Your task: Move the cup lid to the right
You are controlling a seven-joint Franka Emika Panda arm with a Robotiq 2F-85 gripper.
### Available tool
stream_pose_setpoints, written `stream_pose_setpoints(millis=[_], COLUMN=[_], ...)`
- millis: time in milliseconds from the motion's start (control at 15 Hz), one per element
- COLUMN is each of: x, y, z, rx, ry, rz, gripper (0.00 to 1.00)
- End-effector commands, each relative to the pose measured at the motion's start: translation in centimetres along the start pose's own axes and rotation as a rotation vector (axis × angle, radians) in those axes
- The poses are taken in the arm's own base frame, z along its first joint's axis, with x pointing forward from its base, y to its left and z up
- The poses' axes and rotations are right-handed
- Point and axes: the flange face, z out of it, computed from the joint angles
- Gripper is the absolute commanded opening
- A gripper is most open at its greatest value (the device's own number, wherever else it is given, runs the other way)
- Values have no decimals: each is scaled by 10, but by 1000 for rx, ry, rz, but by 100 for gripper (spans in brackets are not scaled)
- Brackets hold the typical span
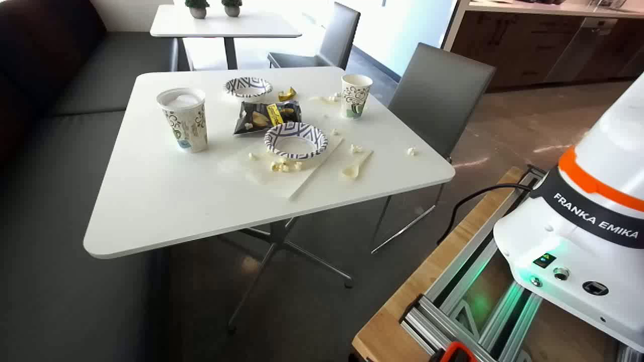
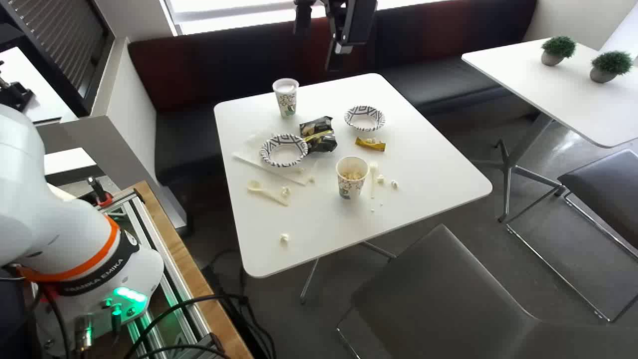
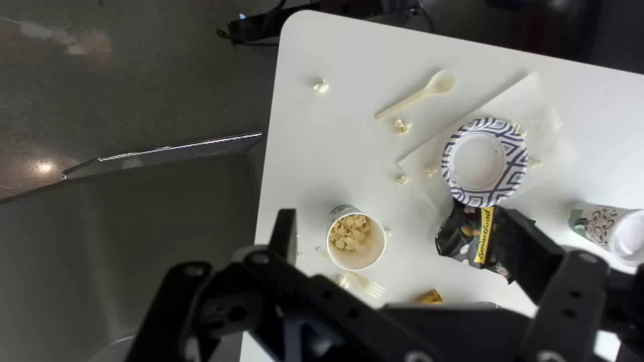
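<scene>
A white round disc that looks like the cup lid (image 1: 184, 101) rests in the mouth of a patterned paper cup (image 1: 188, 128). It shows in that cup in both exterior views (image 2: 286, 88) and at the right edge of the wrist view (image 3: 631, 235). I cannot tell whether it sits on the rim or just inside it. My gripper (image 3: 402, 226) is open and empty, high above the table, with its fingers spread wide. In an exterior view the gripper (image 2: 318, 47) hangs near the top edge; the lidded cup stands well below it.
On the white table (image 1: 166, 201) stand a popcorn cup (image 2: 351, 182), two patterned bowls (image 2: 284, 150) (image 2: 365, 118) and a black snack bag (image 2: 319, 134). A spoon (image 3: 417, 95), a fork (image 3: 366, 284), a gold wrapper (image 3: 430, 297), paper and popcorn pieces lie about.
</scene>
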Motion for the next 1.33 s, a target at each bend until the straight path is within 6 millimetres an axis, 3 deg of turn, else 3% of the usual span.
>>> stream_pose_setpoints(millis=[0,533,667,933,1267], x=[0,0,2,8,18], y=[0,0,-32,-121,-228], z=[-1,-1,3,25,64], rx=[0,0,-47,-110,-45], ry=[-1,-1,12,12,68], rz=[0,0,-39,-85,27], gripper=[100,100,100,100,100])
